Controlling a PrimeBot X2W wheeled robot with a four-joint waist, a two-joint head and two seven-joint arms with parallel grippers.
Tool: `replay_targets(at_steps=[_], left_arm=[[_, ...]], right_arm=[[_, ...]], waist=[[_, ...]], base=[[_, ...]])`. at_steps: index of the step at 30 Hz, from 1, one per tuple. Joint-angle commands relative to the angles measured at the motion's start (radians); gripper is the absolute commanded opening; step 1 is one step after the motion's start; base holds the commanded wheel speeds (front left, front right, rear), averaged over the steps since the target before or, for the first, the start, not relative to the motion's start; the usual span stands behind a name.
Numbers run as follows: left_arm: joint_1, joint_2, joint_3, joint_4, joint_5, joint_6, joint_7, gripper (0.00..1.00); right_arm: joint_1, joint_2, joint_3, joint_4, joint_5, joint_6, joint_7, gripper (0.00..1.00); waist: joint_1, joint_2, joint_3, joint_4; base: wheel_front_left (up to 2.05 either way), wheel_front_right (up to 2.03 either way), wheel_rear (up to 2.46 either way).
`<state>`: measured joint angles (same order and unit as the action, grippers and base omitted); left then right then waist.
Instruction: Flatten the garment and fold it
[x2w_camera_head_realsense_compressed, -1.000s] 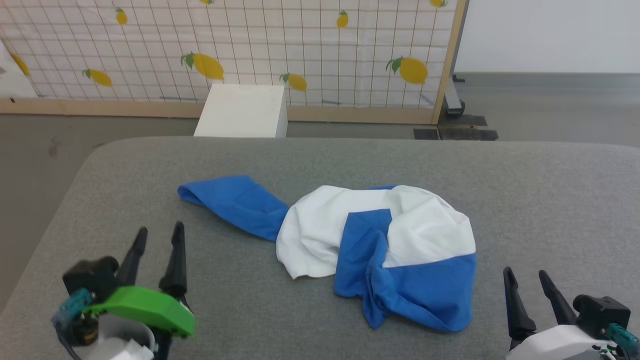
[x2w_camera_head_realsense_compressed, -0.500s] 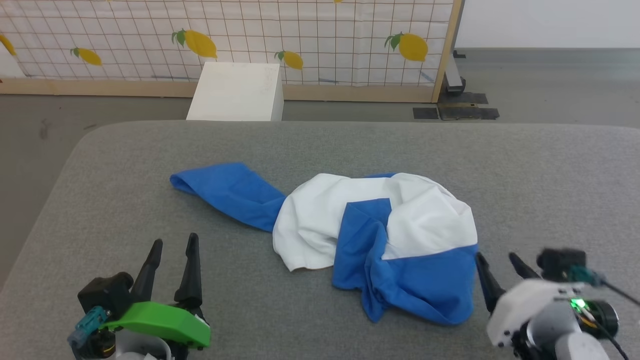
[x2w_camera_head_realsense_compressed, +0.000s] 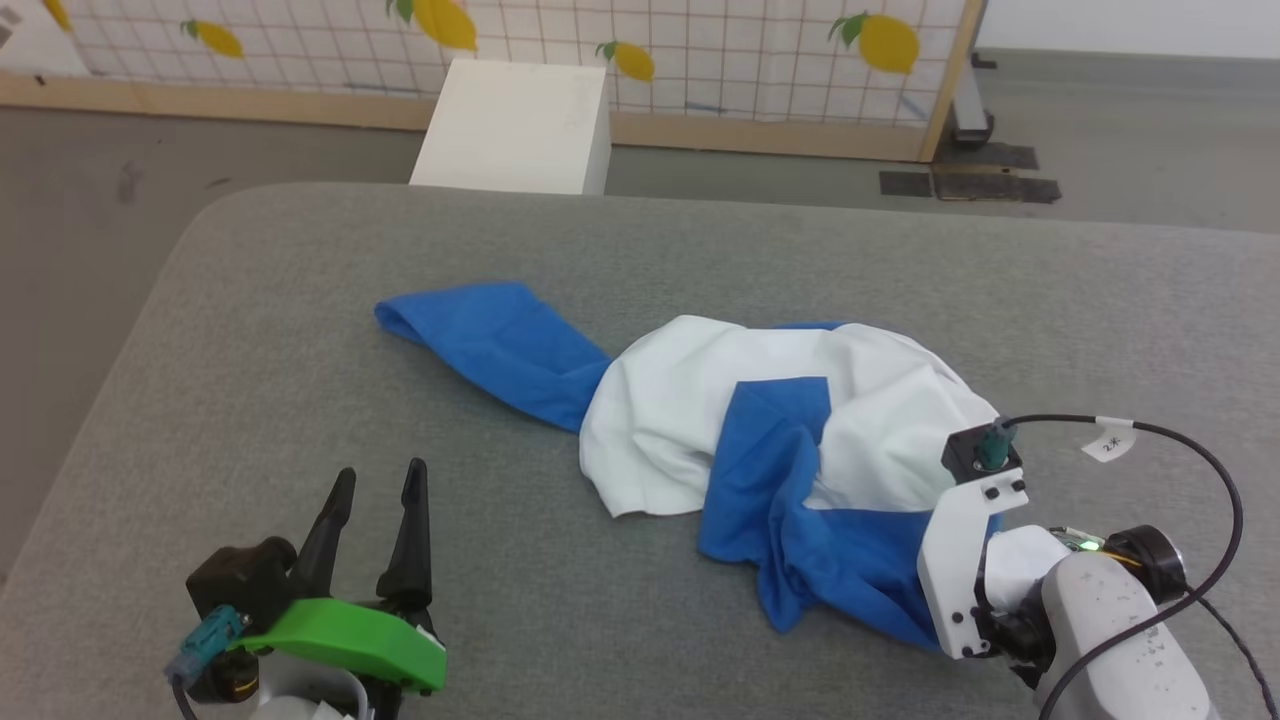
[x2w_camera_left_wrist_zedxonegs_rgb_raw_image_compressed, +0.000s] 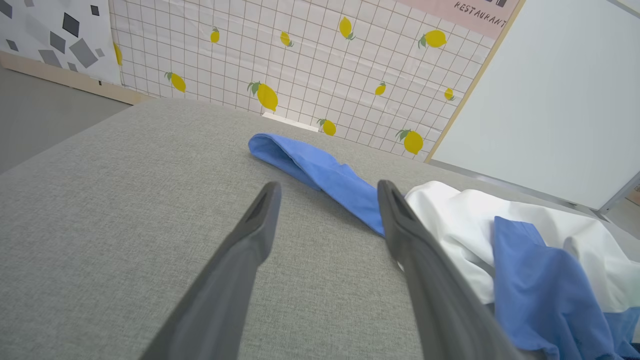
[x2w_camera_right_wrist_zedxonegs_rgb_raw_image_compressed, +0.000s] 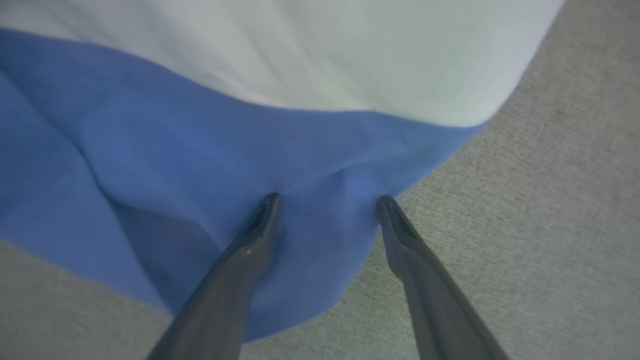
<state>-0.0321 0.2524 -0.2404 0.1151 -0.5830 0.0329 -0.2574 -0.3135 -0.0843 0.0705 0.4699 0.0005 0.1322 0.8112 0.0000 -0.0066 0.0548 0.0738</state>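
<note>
Shirt (x2w_camera_head_realsense_compressed: 780, 440) crumpled mid-worktop (x2w_camera_head_realsense_compressed: 300, 300). Right hand (x2w_camera_right_wrist_zedxonegs_rgb_raw_image_compressed: 327, 202) spread wide over blue edge at shirt's near right, nothing gripped. Left hand (x2w_camera_head_realsense_compressed: 378, 472) spread, empty, well left of shirt. Best: pinch one layer only, pull outward, low.

Tapered black fingers (x2w_camera_head_realsense_compressed: 412, 530), green left cover (x2w_camera_head_realsense_compressed: 350, 635), white right bracket (x2w_camera_head_realsense_compressed: 955, 560), tagged cable (x2w_camera_head_realsense_compressed: 1050, 417).

garment (x2w_camera_head_realsense_compressed: 790, 400), near right corner: hidden under the right arm's white bracket (x2w_camera_head_realsense_compressed: 950, 560)
garment, right wrist view: blurred, folds soft
white box (x2w_camera_head_realsense_compressed: 515, 120), base: hidden behind the grey surface (x2w_camera_head_realsense_compressed: 300, 300)
lemon screen (x2w_camera_head_realsense_compressed: 700, 40): cut off at top
</note>
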Motion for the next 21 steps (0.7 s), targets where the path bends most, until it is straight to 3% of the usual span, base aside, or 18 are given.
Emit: replay_targets(at_steps=[1,7,8,9,15,21], left_arm=[[-0.026,-0.006,0.001,0.003,0.011,-0.007,-0.004,1.0],[-0.034,-0.021,0.014,0.023,0.016,-0.019,-0.004,1.0],[-0.034,-0.023,0.015,0.025,0.017,-0.021,-0.004,1.0],[-0.035,-0.024,0.016,0.029,0.018,-0.023,-0.004,1.0],[-0.043,-0.029,0.02,0.044,0.02,-0.035,-0.004,1.0],[-0.051,-0.027,0.022,0.049,0.022,-0.044,-0.004,1.0]], right_arm=[[-0.004,-0.01,0.012,0.016,0.004,-0.002,0.023,1.0],[0.038,-0.029,0.071,0.044,0.075,-0.002,0.075,1.0],[0.042,-0.028,0.068,0.037,0.1,-0.002,0.066,0.42],[0.044,-0.028,0.06,0.021,0.123,-0.002,0.039,0.0],[0.034,-0.093,0.035,-0.09,0.203,-0.002,-0.083,0.0],[-0.023,-0.281,-0.084,-0.168,0.167,-0.002,-0.065,0.0]], waist=[[0.0,0.0066,0.027,0.028],[0.0,0.0066,0.04,0.044],[0.0,0.0066,0.039,0.044],[0.0,0.0066,0.039,0.045],[0.0,0.0066,0.035,0.044],[0.0,0.0066,0.041,0.041]], base=[[0.0,0.0,0.0],[0.0,0.0,0.0],[0.0,0.0,0.0],[0.0,0.0,0.0],[0.0,0.0,0.0],[0.0,0.0,0.0]])
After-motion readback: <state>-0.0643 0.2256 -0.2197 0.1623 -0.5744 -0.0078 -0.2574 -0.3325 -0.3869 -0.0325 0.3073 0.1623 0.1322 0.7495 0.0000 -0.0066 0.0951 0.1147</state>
